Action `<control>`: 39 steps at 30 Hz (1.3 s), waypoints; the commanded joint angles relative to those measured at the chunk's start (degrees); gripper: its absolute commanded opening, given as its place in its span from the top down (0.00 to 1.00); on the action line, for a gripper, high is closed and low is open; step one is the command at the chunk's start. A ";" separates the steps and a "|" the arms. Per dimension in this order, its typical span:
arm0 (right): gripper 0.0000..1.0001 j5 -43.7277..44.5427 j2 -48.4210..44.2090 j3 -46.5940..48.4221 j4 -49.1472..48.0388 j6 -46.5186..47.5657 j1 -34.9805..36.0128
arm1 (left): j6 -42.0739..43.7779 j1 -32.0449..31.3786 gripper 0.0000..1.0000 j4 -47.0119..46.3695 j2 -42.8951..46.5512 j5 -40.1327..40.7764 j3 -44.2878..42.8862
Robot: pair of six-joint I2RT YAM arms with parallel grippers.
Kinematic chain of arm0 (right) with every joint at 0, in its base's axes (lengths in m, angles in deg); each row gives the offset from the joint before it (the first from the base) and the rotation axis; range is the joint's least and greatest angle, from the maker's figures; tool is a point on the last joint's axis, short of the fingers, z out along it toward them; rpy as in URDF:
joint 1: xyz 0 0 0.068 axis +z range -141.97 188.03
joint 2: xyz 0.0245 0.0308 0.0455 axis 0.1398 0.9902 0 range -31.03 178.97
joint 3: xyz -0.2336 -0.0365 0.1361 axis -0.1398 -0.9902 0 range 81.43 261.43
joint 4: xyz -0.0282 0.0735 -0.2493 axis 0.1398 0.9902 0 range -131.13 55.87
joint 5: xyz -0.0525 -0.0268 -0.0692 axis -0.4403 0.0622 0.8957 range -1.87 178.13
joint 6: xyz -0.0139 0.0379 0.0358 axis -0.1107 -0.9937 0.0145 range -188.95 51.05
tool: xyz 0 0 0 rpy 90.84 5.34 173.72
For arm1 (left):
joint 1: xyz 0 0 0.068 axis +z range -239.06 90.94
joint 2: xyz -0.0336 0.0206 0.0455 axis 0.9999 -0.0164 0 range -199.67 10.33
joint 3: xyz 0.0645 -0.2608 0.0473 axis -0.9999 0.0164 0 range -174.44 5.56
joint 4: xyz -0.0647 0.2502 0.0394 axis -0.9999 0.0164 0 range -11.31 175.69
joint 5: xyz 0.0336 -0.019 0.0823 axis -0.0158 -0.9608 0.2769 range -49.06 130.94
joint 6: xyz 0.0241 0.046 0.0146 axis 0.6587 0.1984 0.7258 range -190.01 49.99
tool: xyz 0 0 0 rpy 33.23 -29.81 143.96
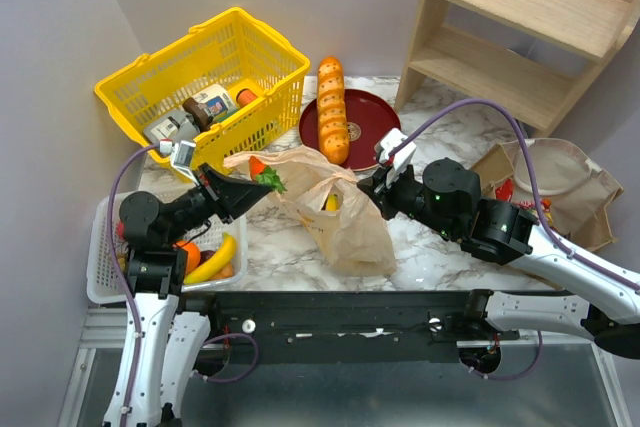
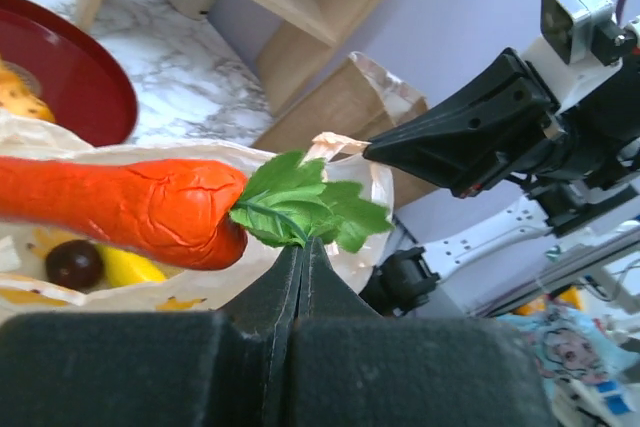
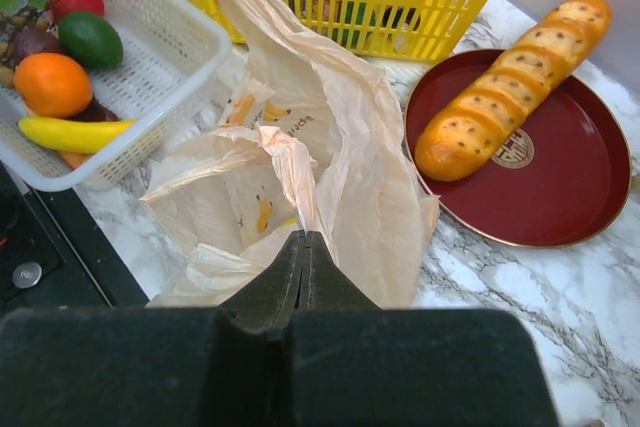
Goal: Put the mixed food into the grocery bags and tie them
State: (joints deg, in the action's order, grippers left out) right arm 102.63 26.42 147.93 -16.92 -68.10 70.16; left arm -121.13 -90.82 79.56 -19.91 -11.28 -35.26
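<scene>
Left gripper (image 2: 303, 247) reaching rightward, pinching carrot (image 2: 130, 209) leaves, right gripper (image 3: 305, 237) seemingly nipping plastic bag (image 3: 340, 157).

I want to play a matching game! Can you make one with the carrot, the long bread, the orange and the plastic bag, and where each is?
Things:
1 carrot
2 long bread
3 orange
4 plastic bag

Places:
A on the red plate
B in the white tray
C in the left gripper
D in the right gripper

Pairs: 1-C, 2-A, 3-B, 4-D

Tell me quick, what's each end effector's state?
Left end effector: closed, pinching the carrot by its leaves.
Right end effector: closed on the tan plastic bag edge.
</scene>
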 commanded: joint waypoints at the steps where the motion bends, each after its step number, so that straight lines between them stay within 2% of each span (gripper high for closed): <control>1: 0.99 1.49 -0.85 1.70 1.72 -0.67 -0.34 | -9.27 -2.89 1.00 -9.13 -0.34 -1.66 4.86; 7: 0.99 1.76 -1.99 1.26 2.07 -2.51 -0.34 | -5.50 -11.15 1.00 -5.17 -2.71 3.52 5.04; 13: 0.99 1.58 -2.52 1.53 2.69 -2.86 -0.34 | -4.97 -18.97 1.00 -12.72 -7.63 9.07 8.30; 18: 0.99 1.76 -2.87 1.61 2.86 -3.04 -0.34 | -0.05 -19.69 1.00 -13.77 -12.64 11.09 7.16; 24: 0.99 1.49 -3.05 1.88 3.30 -3.74 -0.34 | -0.66 -19.86 1.00 -21.15 -16.17 15.39 11.28; 29: 0.99 1.93 -3.22 1.70 3.48 -3.92 -0.25 | 0.84 -19.95 1.00 -17.39 -19.85 19.79 12.07; 33: 0.99 2.02 -2.87 1.97 3.65 -4.01 -0.34 | 1.45 -20.39 1.00 -19.32 -23.11 18.66 12.78; 34: 0.99 2.46 -2.96 2.05 3.83 -4.18 -0.34 | 2.24 -20.56 0.95 -18.89 -23.81 18.30 11.82; 36: 0.99 5.68 -2.78 2.32 4.53 -5.14 -0.34 | 5.65 -20.56 0.66 -15.91 -23.90 18.12 9.98; 37: 0.99 7.54 -2.61 2.49 4.97 -6.63 -0.34 | 7.41 -20.56 0.38 -14.33 -23.38 18.65 7.62; 39: 0.99 12.71 -2.26 2.93 5.93 -7.78 -0.43 | 13.02 -20.56 0.22 -8.64 -22.50 20.40 4.27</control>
State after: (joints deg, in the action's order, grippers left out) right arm 105.78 24.17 148.15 -13.95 -72.65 70.16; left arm -118.46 -110.97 64.47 -44.04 6.25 -23.96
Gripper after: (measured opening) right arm 0.012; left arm 0.585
